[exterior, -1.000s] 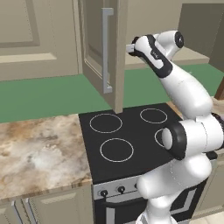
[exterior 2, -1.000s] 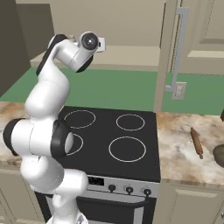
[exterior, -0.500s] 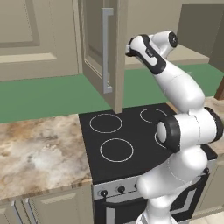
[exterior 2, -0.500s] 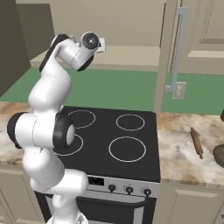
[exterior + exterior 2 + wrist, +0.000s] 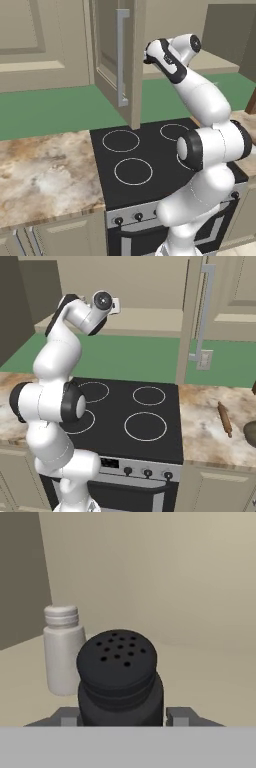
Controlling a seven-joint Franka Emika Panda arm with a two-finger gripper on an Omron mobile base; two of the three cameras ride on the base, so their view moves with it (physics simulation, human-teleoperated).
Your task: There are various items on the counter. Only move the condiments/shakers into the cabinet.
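We've got the black shaker between the end effector fingers; can't tell if it's pinched. Looks light, rigid, slick, so take it mid-body. White shaker stands just beside.

Black shaker before grey shaker

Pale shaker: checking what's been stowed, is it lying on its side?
No, the pale grey shaker stands upright behind the black shaker.
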